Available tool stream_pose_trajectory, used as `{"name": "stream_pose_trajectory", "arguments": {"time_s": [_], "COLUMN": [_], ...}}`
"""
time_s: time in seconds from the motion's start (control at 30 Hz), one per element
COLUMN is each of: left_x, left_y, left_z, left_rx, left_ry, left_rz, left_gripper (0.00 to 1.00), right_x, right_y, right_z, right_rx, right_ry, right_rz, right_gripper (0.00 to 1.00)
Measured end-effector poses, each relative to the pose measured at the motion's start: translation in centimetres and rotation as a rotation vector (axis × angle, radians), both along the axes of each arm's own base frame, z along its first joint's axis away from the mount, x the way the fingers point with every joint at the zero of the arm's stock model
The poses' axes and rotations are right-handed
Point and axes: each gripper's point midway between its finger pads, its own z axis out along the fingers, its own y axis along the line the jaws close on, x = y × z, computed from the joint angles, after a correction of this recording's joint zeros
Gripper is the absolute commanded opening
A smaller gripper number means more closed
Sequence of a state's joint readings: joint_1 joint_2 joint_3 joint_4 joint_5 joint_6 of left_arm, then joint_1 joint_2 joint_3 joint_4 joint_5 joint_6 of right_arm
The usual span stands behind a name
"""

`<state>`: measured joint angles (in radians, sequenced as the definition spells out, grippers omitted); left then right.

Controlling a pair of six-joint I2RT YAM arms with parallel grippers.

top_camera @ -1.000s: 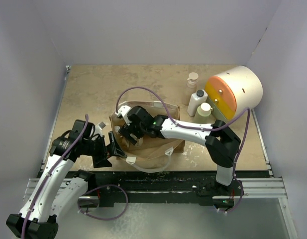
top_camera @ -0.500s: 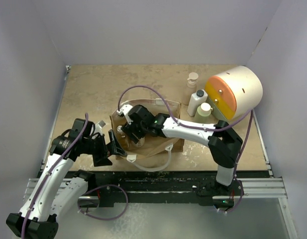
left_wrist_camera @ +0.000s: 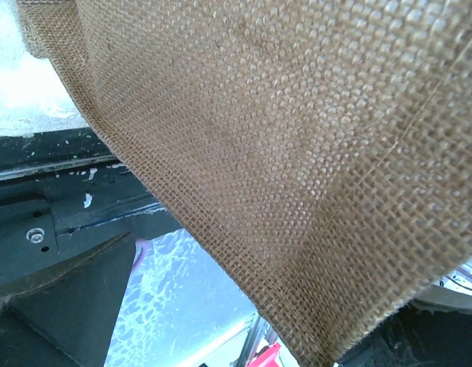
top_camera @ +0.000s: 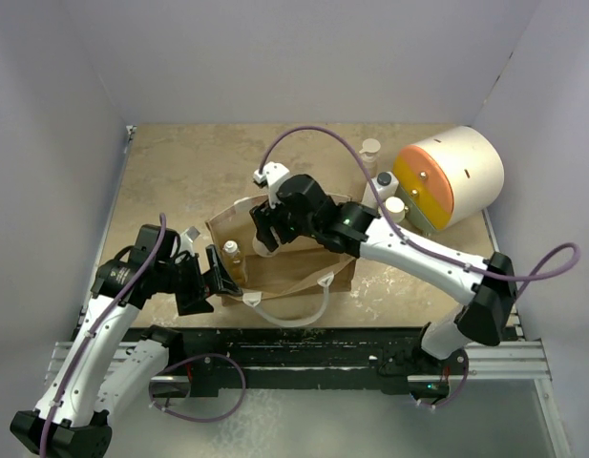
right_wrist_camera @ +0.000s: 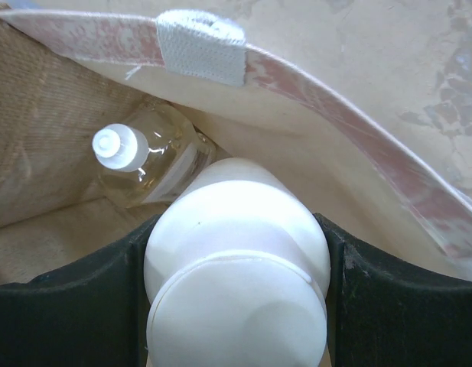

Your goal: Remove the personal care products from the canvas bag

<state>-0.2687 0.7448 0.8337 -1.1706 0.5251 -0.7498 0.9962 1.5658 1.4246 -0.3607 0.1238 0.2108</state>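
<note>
While the cream wide-capped bottle [right_wrist_camera: 236,229] is clamped on both sides between the black fingers [right_wrist_camera: 67,306] of the right gripper [right_wrist_camera: 237,306], with the jaws still wide apart around it, the lifting-out step is judged to be in hand. The bottle is held over the open mouth of the canvas bag [top_camera: 294,272], near its far rim, and it cannot be told whether its base is clear of the opening.

Smooth, rounded plastic is shown, so a light, stiff but slippery body is to be expected. A hold across the broad body is thought safer than a pinch on the cap alone.

One product is seen inside: the small amber white-capped bottle [right_wrist_camera: 140,164], tilted in a corner against the bag's wall below a white tab [right_wrist_camera: 201,46]. It is judged very light and easily tipped, best taken across its shoulders and not by its narrow cap. The bag is soft and may be dragged up with whatever is lifted.

The left gripper [top_camera: 216,279] is set at the bag's left wall. Mostly woven canvas is shown in its wrist view, but the gripper is open, not closed on the fabric.

Outside, beside the large cylinder [top_camera: 452,176], the pump bottle [top_camera: 370,151], the white black-capped bottle [top_camera: 383,179] and the olive-green cream-capped bottle [top_camera: 395,204] are stood together
</note>
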Motion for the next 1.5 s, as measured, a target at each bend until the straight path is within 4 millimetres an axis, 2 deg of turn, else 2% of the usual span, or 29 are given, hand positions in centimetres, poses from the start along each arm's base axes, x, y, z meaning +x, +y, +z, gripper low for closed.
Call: {"name": "stream_pose_trajectory", "arguments": {"time_s": [0.1,0.27,0.43,0.57,0.7,0.8,0.87,0.97,1.07,1.27,1.4,1.5], "left_x": [0.1,0.1,0.2,0.2,0.1,0.4,0.5,0.7,1.0,1.3,1.6,1.9], "left_y": [0.0,-0.1,-0.1,-0.1,-0.2,-0.2,-0.3,-0.3,-0.4,-0.5,-0.6,-0.7], "left_z": [0.0,0.0,-0.1,-0.2,-0.4,-0.3,-0.4,-0.5,-0.6,-0.9,-0.8,-0.7], "left_rx": [-0.001,-0.002,0.001,-0.001,-0.005,-0.007,-0.006,-0.003,-0.003,-0.002,0.002,-0.001], "left_ry": [-0.003,-0.001,0.005,0.001,0.002,-0.003,0.001,0.01,0.012,0.03,0.039,0.033], "left_rz": [0.0,-0.003,-0.007,-0.009,-0.011,-0.012,-0.012,-0.012,-0.012,-0.014,-0.013,-0.007], "left_gripper": [0.99,0.99,0.99,0.99,0.99,0.99,0.99,0.99,0.99,0.99,0.99,0.99], "right_x": [-0.3,-1.0,-1.4,-1.1,-0.5,-0.1,0.1,0.6,1.1,1.8,0.5,0.1], "right_y": [-1.0,-3.0,-6.2,-9.5,-13.8,-17.8,-19.9,-22.6,-24.1,-25.7,-26.6,-27.1], "right_z": [2.2,4.6,7.3,11.7,16.6,18.6,18.9,17.8,15.6,8.6,3.2,1.7], "right_rx": [0.05,0.087,0.081,0.088,0.107,0.083,0.061,0.01,-0.038,-0.1,-0.075,-0.05], "right_ry": [-0.01,-0.017,-0.074,-0.184,-0.332,-0.427,-0.461,-0.478,-0.46,-0.357,-0.267,-0.239], "right_rz": [-0.037,-0.086,-0.153,-0.227,-0.35,-0.485,-0.566,-0.675,-0.75,-0.863,-0.924,-0.963], "right_gripper": [0.0,0.0,0.0,0.0,0.0,0.0,0.0,0.0,0.0,0.0,0.0,0.0]}}
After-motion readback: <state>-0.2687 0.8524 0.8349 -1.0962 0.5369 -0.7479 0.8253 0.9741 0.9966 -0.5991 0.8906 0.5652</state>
